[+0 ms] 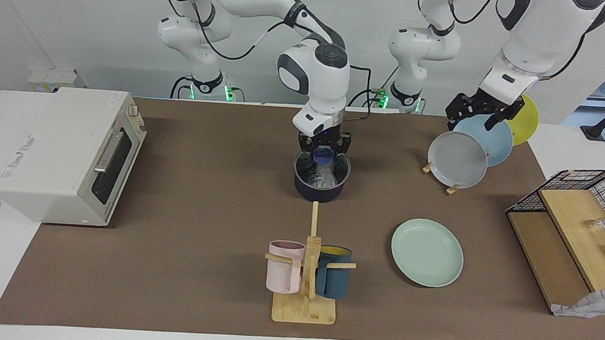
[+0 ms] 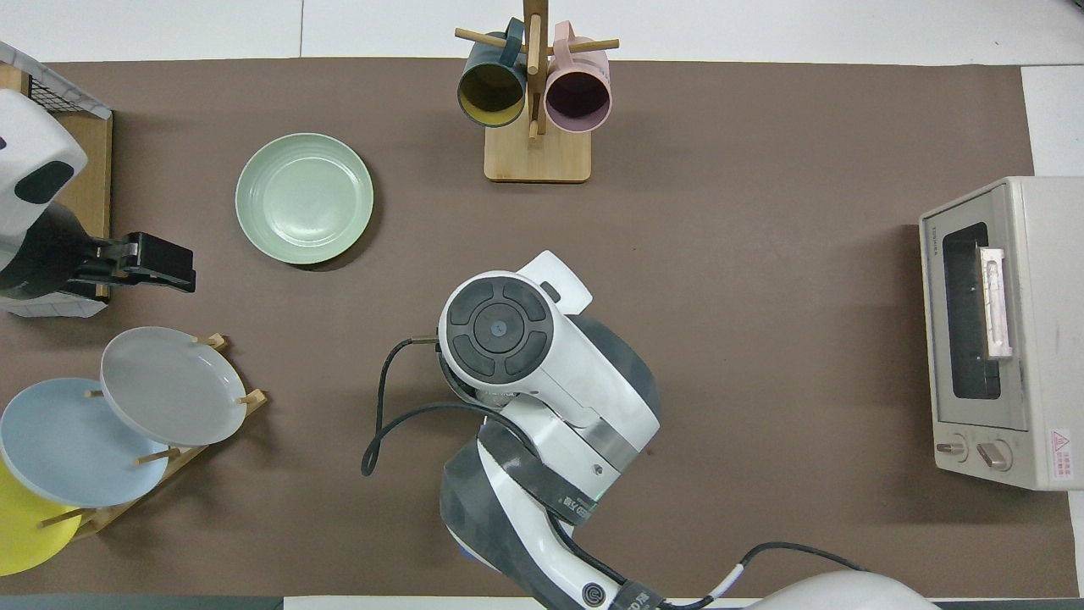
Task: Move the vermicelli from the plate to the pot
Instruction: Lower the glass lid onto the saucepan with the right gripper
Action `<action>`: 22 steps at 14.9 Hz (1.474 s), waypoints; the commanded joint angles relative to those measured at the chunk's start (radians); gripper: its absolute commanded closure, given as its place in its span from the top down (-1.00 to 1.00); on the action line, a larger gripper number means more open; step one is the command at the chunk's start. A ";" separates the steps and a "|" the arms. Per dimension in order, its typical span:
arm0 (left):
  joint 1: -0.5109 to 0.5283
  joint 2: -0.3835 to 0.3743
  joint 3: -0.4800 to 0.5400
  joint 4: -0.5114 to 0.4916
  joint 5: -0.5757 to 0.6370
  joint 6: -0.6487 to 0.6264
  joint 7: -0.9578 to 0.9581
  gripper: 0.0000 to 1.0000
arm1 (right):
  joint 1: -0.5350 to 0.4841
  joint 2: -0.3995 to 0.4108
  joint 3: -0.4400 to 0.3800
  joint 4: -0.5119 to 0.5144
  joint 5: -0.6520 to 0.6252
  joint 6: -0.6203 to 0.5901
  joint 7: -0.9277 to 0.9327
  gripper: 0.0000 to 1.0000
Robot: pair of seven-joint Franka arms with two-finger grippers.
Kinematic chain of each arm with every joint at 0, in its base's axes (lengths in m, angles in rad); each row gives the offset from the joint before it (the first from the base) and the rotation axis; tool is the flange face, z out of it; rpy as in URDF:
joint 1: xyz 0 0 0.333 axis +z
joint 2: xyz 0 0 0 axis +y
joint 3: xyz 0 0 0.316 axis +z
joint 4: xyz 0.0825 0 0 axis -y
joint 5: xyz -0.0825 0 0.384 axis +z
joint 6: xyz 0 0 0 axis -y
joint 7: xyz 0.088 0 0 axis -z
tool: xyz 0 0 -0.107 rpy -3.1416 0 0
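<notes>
The vermicelli (image 1: 324,177) is lying inside the pot (image 1: 320,190), showing as a pale, glossy clump under a clear glass lid (image 1: 322,167) that is sitting on the pot's rim. The pot is standing near the middle of the table (image 1: 196,268), nearer to the robots than the mug rack (image 1: 306,275). The right gripper (image 1: 323,149) is pointing down onto the lid, its fingers clenched on the lid's blue knob (image 1: 323,155); in the overhead view the right arm is covering the pot entirely. The plate (image 1: 427,252) is lying bare, toward the left arm's end of the table, farther from the robots than the pot. The left gripper (image 1: 483,114) is waiting in the air over the plate rack (image 1: 458,158); its fingers are parted wide. A toaster oven (image 1: 70,153) is sitting at the right arm's end.
</notes>
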 commanded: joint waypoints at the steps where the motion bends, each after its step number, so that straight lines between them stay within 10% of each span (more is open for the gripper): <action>1: 0.026 0.004 -0.028 0.008 0.012 -0.012 0.009 1.00 | -0.006 -0.017 0.008 -0.040 -0.013 0.044 0.024 -0.45; 8: 0.015 0.001 -0.028 0.000 0.010 -0.002 0.000 1.00 | -0.006 -0.017 0.008 -0.075 -0.021 0.064 0.021 -0.40; 13: 0.015 -0.001 -0.028 -0.002 0.010 -0.002 0.002 1.00 | 0.002 -0.017 0.007 -0.088 -0.022 0.083 0.030 0.40; 22: 0.024 -0.001 -0.023 -0.002 0.010 0.010 0.014 1.00 | -0.007 -0.019 0.007 -0.062 -0.077 0.052 0.017 1.00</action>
